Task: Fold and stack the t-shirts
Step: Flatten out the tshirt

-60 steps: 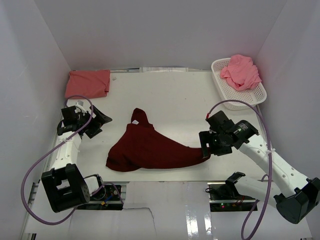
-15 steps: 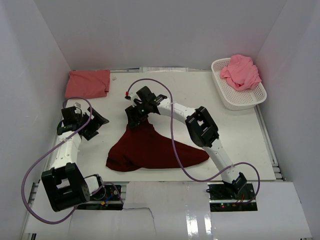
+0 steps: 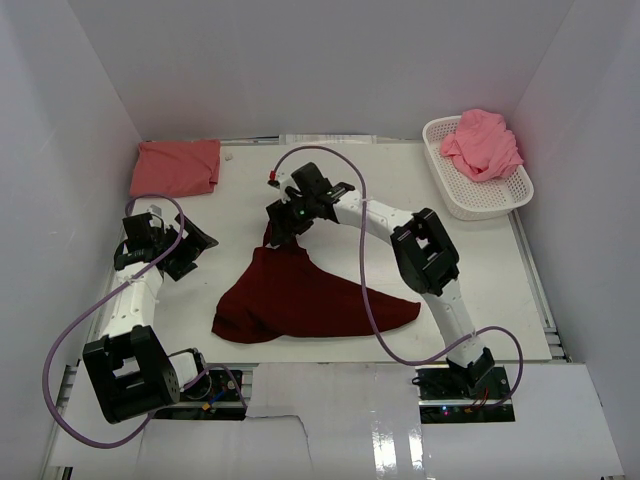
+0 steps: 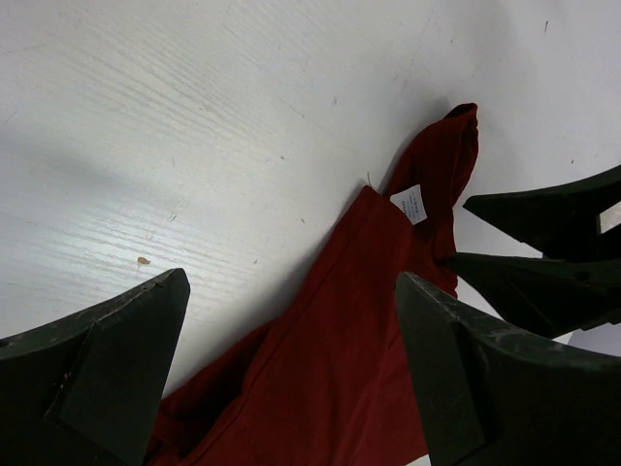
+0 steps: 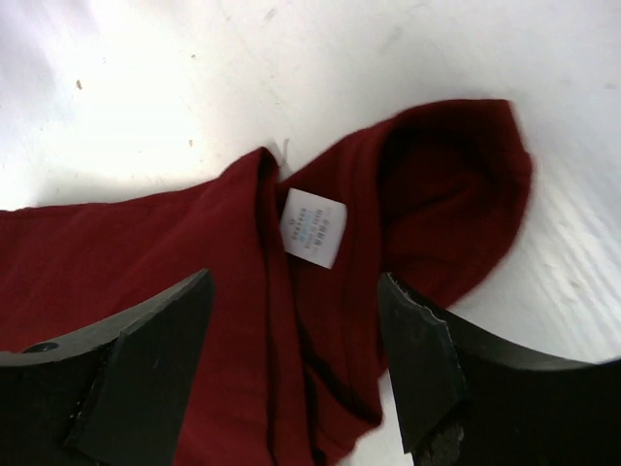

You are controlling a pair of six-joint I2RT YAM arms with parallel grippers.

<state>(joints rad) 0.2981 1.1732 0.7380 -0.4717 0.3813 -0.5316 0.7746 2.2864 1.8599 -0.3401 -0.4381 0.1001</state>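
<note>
Crumpled maroon t-shirt lying on white surface. Above its far tip, right hand hovering, fingers spread wide, holding nothing. Off its left side, left hand gaping wide, empty.

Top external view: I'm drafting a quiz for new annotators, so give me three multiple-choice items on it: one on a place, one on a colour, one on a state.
1. Where is the lighter pink t-shirt?
A. in the white basket
B. by the arm bases
C. hanging on the wall

2. What colour is the cloth below the right gripper?
A. blue
B. maroon
C. white

3. How do the fingers of the left gripper stand?
A. shut on cloth
B. shut on a basket
C. open, empty

Answers:
A, it is heaped in the basket at far right.
B, the maroon t-shirt lies under it.
C, the fingers are wide apart, gripping nothing.
</note>
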